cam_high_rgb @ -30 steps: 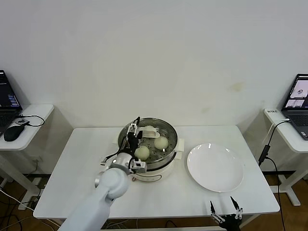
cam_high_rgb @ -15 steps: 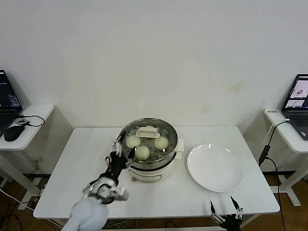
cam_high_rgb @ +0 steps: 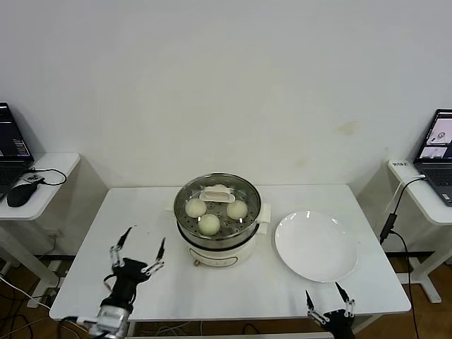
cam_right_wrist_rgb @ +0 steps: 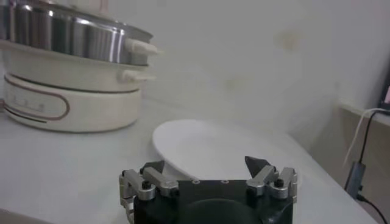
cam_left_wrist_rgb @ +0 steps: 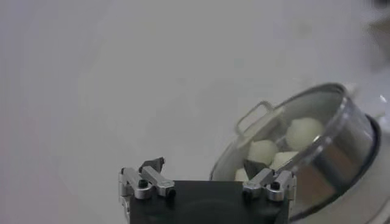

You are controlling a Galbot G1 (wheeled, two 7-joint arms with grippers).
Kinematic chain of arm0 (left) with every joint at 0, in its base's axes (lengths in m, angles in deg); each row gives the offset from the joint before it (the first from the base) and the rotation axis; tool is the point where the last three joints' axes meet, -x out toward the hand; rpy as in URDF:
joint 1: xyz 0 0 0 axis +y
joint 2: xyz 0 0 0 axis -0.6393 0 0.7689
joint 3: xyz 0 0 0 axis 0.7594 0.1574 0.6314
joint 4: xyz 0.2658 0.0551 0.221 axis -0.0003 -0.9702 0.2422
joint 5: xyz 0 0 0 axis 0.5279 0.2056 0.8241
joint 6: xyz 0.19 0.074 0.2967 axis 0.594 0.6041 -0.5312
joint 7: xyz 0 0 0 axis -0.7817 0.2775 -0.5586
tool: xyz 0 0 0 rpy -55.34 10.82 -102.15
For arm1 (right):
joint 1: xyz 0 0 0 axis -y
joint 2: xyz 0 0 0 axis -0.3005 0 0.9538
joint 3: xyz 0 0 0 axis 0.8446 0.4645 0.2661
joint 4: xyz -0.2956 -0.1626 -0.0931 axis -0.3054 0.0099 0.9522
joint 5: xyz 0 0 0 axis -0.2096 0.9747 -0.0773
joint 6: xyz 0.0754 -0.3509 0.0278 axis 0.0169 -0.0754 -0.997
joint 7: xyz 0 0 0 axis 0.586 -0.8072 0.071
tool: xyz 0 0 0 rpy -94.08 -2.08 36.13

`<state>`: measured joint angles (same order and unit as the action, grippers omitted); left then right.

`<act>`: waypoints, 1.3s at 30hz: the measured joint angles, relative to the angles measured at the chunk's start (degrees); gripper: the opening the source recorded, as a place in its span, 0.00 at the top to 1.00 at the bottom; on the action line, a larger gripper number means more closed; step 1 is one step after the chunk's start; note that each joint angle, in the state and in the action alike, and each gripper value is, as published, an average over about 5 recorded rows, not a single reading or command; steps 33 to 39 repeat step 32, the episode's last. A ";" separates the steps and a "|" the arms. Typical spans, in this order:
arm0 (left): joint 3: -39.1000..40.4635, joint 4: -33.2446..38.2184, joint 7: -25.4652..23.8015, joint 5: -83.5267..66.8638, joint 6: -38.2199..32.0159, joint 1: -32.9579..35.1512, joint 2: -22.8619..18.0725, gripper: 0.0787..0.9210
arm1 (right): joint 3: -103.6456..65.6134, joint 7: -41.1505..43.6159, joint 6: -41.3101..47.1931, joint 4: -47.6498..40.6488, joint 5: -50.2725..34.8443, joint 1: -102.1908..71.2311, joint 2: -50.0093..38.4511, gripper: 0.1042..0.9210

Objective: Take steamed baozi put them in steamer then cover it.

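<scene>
The steamer [cam_high_rgb: 248,212] stands on its white pot base at the table's middle. The glass cover with its cream handle [cam_high_rgb: 217,195] sits on the steamer. Under the glass I see three baozi [cam_high_rgb: 208,224], and a fourth is half hidden behind the handle. In the left wrist view the covered steamer [cam_left_wrist_rgb: 341,152] and baozi [cam_left_wrist_rgb: 303,131] show beyond the fingers. My left gripper [cam_high_rgb: 138,244] is open and empty, raised at the table's front left, apart from the steamer. My right gripper [cam_high_rgb: 328,299] is open and empty at the front right edge.
An empty white plate [cam_high_rgb: 316,246] lies right of the steamer, also in the right wrist view [cam_right_wrist_rgb: 213,146]. Side desks with laptops stand at far left [cam_high_rgb: 10,145] and far right [cam_high_rgb: 438,152]. A cable [cam_high_rgb: 390,212] hangs off the right desk.
My left gripper has drawn back from the steamer's rim, down and to the left toward the table's front, open and empty. The right arm has risen slightly.
</scene>
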<state>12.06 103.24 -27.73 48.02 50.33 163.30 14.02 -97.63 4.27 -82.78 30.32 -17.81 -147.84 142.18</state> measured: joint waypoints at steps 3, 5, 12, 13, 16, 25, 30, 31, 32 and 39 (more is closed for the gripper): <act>-1.21 -0.64 1.40 -4.49 -1.61 2.06 -0.97 0.12 | 0.89 0.00 0.38 0.73 -0.52 0.12 -0.44 0.12; -2.06 -1.26 1.94 -6.67 -2.52 2.95 -1.52 0.12 | 1.50 -0.04 0.66 1.32 -0.63 0.02 -0.62 0.12; -4.33 -3.36 2.03 -11.22 -5.28 5.97 -3.76 0.12 | 3.34 -0.24 1.86 3.64 -1.01 -0.23 -1.12 0.12; -4.44 -3.47 1.93 -11.59 -5.58 6.40 -4.05 0.12 | 3.57 -0.22 2.07 3.91 -1.14 -0.24 -1.22 0.12; -4.78 -3.85 1.62 -12.57 -6.38 7.61 -4.90 0.12 | 4.17 -0.07 2.78 4.72 -1.60 -0.41 -1.57 0.12; -5.30 -4.16 0.40 -13.54 -7.73 9.80 -7.26 0.12 | 4.89 0.36 5.73 7.29 -3.01 -0.90 -2.70 0.12; -5.62 -4.12 -0.25 -13.90 -7.80 10.48 -7.41 0.12 | 4.93 0.57 6.75 8.37 -3.22 -1.42 -3.06 0.12; -5.69 -4.14 -0.31 -13.96 -7.79 10.54 -7.38 0.12 | 4.92 0.57 6.85 8.47 -3.25 -1.48 -3.09 0.12; -5.76 -4.18 -0.36 -14.03 -7.77 10.62 -7.35 0.12 | 4.92 0.56 6.96 8.56 -3.29 -1.52 -3.10 0.12; -5.76 -4.18 -0.36 -14.03 -7.77 10.62 -7.35 0.12 | 4.92 0.56 6.96 8.56 -3.29 -1.52 -3.10 0.12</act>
